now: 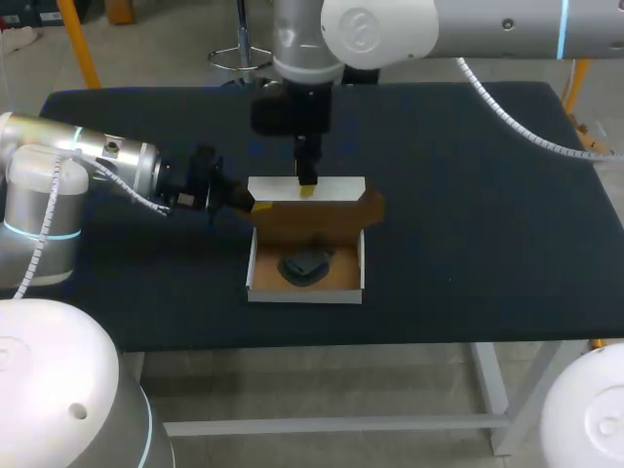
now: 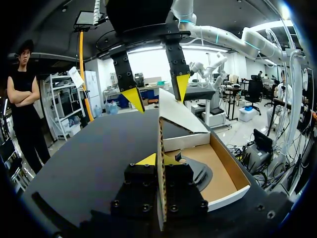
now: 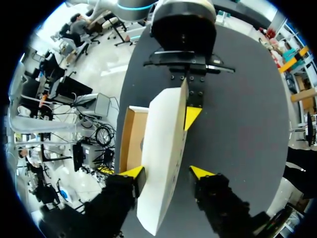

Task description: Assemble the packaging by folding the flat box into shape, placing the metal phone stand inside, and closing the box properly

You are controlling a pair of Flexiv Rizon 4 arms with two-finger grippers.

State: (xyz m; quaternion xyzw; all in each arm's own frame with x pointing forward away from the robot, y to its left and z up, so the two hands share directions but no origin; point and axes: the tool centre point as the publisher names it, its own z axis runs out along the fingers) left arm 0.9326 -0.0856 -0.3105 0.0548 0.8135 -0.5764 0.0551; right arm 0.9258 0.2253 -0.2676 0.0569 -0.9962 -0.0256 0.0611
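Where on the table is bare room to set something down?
Bare table right of the box, out to the edge, and the strip along its near side. Crowded: the box's rear-left corner, where left hand and right hand meet.

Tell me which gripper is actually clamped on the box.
The left gripper: it pinches the side flap from both sides. The right gripper merely straddles the lid, open.

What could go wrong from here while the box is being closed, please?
The left pincer grips the side flap edge-on; a skewed pull might crease or tear it. The right pincer only straddles the upright lid, so the lid could slip free when pushed down.
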